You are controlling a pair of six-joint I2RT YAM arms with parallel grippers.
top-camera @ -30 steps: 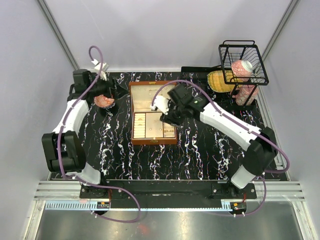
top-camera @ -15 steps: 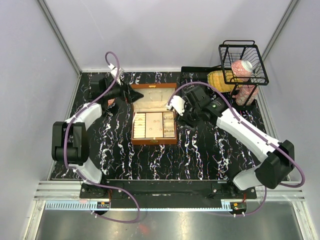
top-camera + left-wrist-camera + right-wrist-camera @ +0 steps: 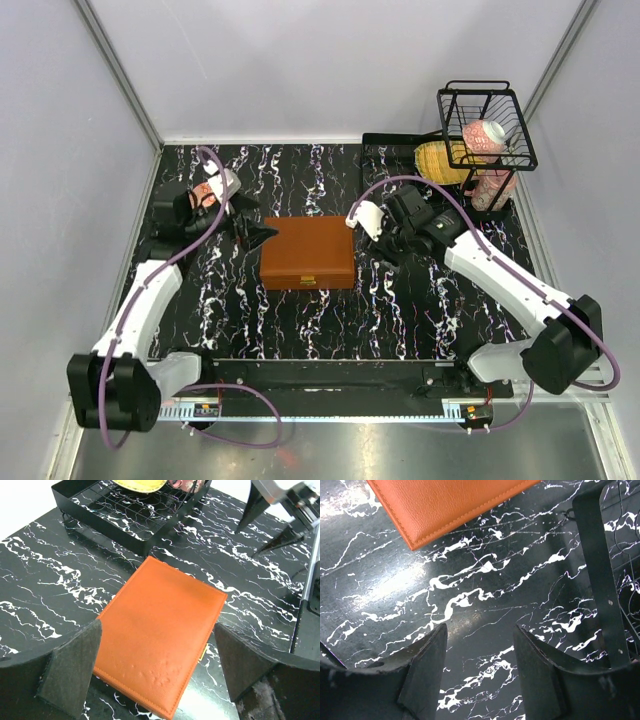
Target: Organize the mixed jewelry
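Observation:
The brown box (image 3: 308, 252) lies shut in the middle of the table, so no jewelry or cream tray shows in any view. My left gripper (image 3: 258, 236) is open and empty, just left of the box's far left corner. In the left wrist view the orange-brown lid (image 3: 165, 630) lies between and beyond my open left gripper (image 3: 156, 635). My right gripper (image 3: 384, 247) is open and empty over bare table, just right of the box. The right wrist view shows the box's corner (image 3: 445, 505) above my open right gripper (image 3: 480, 640).
A black wire basket (image 3: 487, 125) with a pink can stands at the back right, with a yellow item (image 3: 437, 160) and a black tray (image 3: 388, 150) beside it. A pink object (image 3: 205, 192) sits at the far left. The black tray's rim lies right of my right fingers.
The box lid has gone from open to shut, hiding the tray. My left gripper has drawn back to the box's left side. My right gripper has moved to just right of the box.

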